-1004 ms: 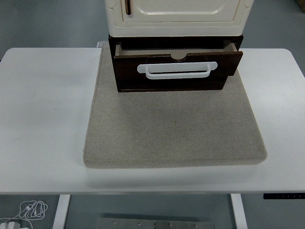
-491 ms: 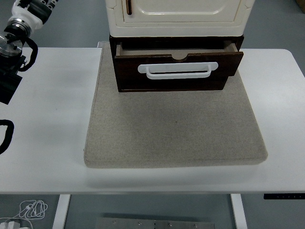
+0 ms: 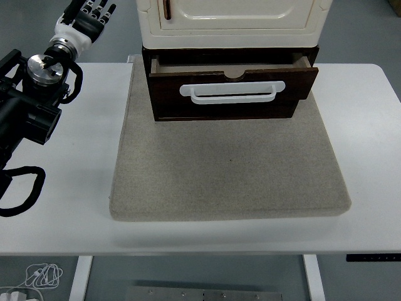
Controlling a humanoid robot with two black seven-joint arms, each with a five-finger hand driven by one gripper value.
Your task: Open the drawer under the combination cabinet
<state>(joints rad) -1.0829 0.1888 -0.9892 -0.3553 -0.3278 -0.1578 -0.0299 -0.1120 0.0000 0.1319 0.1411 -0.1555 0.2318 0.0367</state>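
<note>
Dark wooden drawer point(image 3: 232, 94) partly open; left hand point(image 3: 88, 15) spread, empty, well apart. Hook white loop handle point(image 3: 232, 92), pull straight along grey mat point(image 3: 229, 169).

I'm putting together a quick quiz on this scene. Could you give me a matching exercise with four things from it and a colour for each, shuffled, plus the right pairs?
Things:
1. drawer
2. drawer handle
3. mat
4. cabinet

Colours:
A. cream
B. dark brown
C. grey-beige
D. white

Pairs: 1-B, 2-D, 3-C, 4-A
</note>
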